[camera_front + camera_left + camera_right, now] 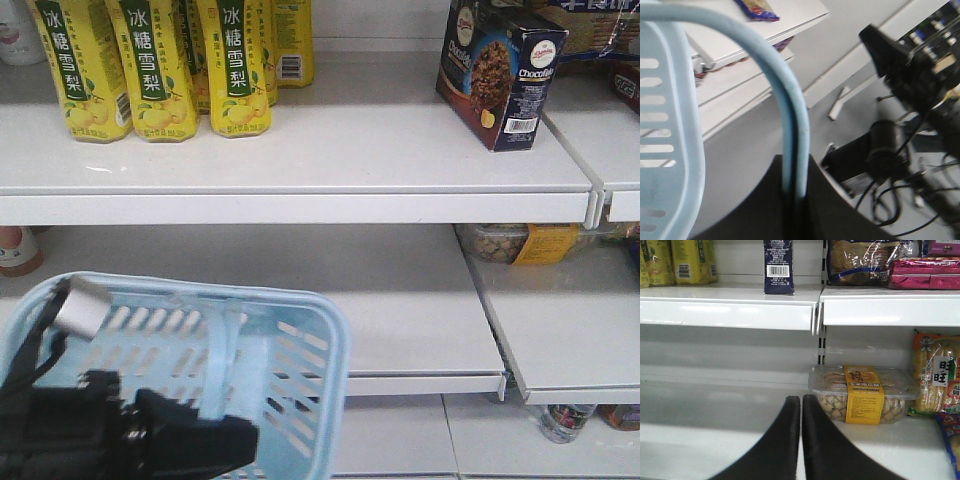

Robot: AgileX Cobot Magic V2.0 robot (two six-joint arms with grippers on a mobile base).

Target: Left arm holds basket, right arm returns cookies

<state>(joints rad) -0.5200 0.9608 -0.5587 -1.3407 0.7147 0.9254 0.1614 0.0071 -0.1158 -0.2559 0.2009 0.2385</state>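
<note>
Right wrist view shows the right hand (pixel 801 412) pressed together and empty — the cookies (pixel 778 266), one box standing upright on the upper shelf (pixel 730 295), lie above it and slightly left. One basket (pixel 290 350) hangs below, its handle (pixel 790 115) pinched by the left hand (pixel 795 200). Three yellow drink packs (pixel 155 65) stand in front, more behind.

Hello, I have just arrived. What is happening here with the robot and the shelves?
The left gripper is shut on the hoop handle of the light blue plastic basket, holding it up in front of the white shelves. The basket looks empty as far as can be seen. The dark navy cardboard cookie box stands upright on the upper shelf, right of the yellow drink bottles. The right gripper is shut, holds nothing, and sits low before the lower shelf.
</note>
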